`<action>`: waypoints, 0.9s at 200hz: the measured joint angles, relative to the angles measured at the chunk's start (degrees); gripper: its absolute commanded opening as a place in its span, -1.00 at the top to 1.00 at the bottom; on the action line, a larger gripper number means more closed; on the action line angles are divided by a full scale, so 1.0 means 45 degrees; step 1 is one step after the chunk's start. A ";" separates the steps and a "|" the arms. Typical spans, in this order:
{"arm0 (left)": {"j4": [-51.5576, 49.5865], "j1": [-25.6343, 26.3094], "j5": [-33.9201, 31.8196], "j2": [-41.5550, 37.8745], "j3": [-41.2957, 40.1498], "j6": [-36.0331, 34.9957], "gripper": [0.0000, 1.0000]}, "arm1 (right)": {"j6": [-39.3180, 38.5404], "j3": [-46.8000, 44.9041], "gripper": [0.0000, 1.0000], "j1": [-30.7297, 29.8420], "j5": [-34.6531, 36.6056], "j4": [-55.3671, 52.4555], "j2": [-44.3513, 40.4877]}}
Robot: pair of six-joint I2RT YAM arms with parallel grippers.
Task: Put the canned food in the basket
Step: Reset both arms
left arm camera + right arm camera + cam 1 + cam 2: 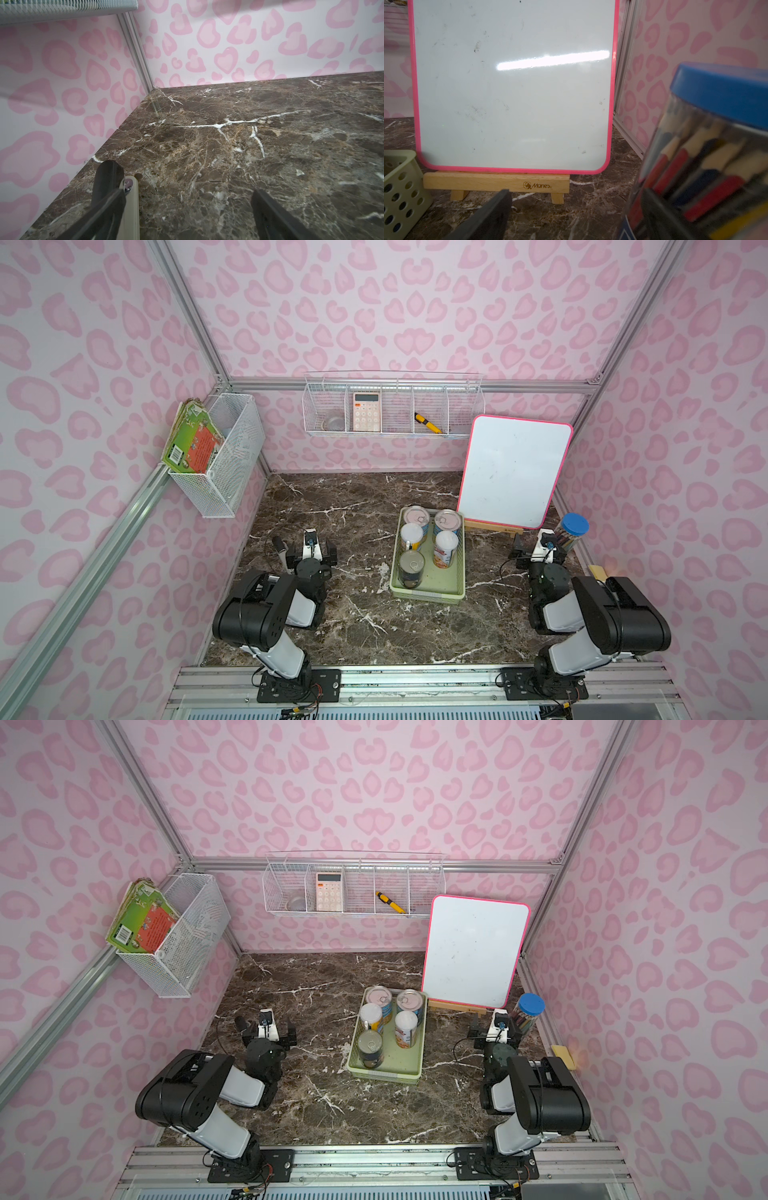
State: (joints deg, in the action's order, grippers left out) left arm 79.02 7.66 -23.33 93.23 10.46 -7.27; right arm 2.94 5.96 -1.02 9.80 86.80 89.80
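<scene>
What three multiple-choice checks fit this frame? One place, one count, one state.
1. Where in the basket does the dark-labelled can stand?
A) near end
B) far end
C) outside it

2. How many cans stand in the basket?
A) three
B) four
C) five

3. Fingers of the left gripper:
A) apart, holding nothing
B) shut on a can
C) shut on the basket rim

Key:
1 A: in both top views it is the nearest of the cans.
2 C: two blue-labelled, two white-capped, one dark.
3 A: mostly bare table shows between them.
</scene>
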 measured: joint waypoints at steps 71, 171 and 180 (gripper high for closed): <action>-0.0816 -0.1078 0.1073 -0.0087 0.0568 0.0923 -0.98 | 0.0000 0.0010 -1.00 0.0000 0.0000 0.0019 0.0000; -0.6081 -0.2380 0.1783 -0.0690 0.2807 0.2579 -0.99 | 0.0068 0.0719 -1.00 -0.0015 0.0403 -0.0967 -0.0005; -0.6149 -0.2385 0.1787 -0.0690 0.2807 0.2584 -0.99 | 0.0068 0.0743 -1.00 -0.0024 0.0437 -0.1030 -0.0005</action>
State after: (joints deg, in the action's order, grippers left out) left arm 51.35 -3.07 -15.29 90.13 23.09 4.36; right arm 3.25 9.30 -1.13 11.77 82.17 89.78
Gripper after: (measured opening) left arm 0.997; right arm 0.998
